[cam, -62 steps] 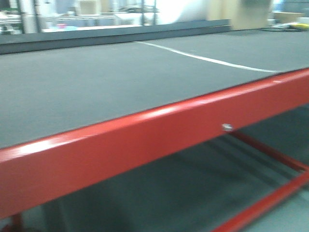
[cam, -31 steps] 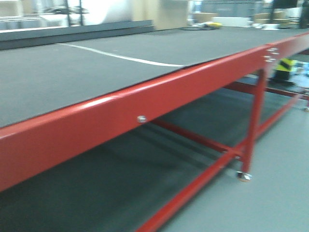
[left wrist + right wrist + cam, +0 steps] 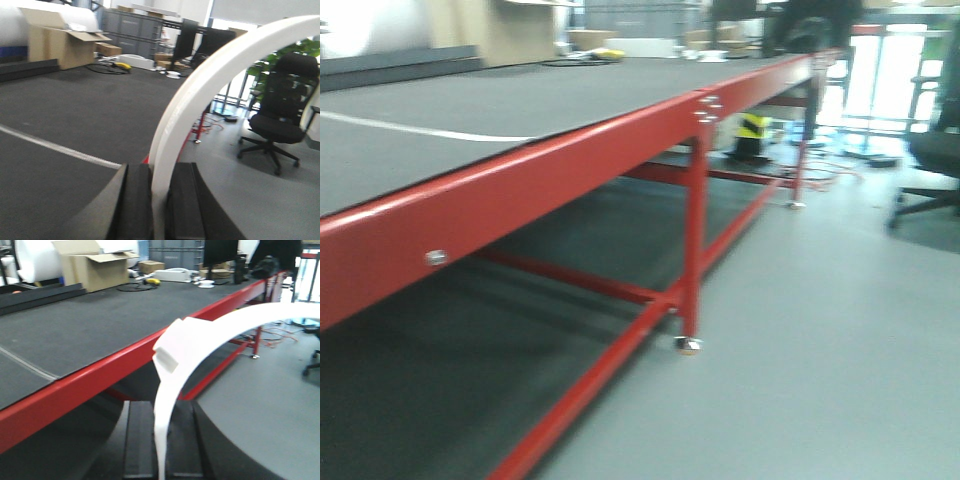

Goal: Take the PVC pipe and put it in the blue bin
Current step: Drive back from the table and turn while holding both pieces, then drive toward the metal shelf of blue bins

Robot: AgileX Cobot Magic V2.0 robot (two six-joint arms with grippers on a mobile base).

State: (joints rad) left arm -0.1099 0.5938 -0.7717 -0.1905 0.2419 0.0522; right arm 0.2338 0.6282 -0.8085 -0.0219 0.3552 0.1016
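My left gripper (image 3: pixel 159 171) is shut on a white curved PVC pipe (image 3: pixel 210 80) that arcs up and to the right out of the jaws. My right gripper (image 3: pixel 162 409) is shut on a white curved PVC pipe (image 3: pixel 225 325) with a white coupling (image 3: pixel 172 347) on it; it also bends up and to the right. Both grippers are held in the air beside a red-framed table (image 3: pixel 550 170) with a dark top. Neither gripper shows in the front view. The blue bin is out of view.
The table's red leg with a metal foot stands on the grey floor. A black office chair (image 3: pixel 282 105) is at the right, also in the front view (image 3: pixel 935 160). A cardboard box (image 3: pixel 60 42) and cables lie at the table's far end.
The front view has swung to the right: the table's edge slid left, and its leg, the grey floor and the office chair came into view.
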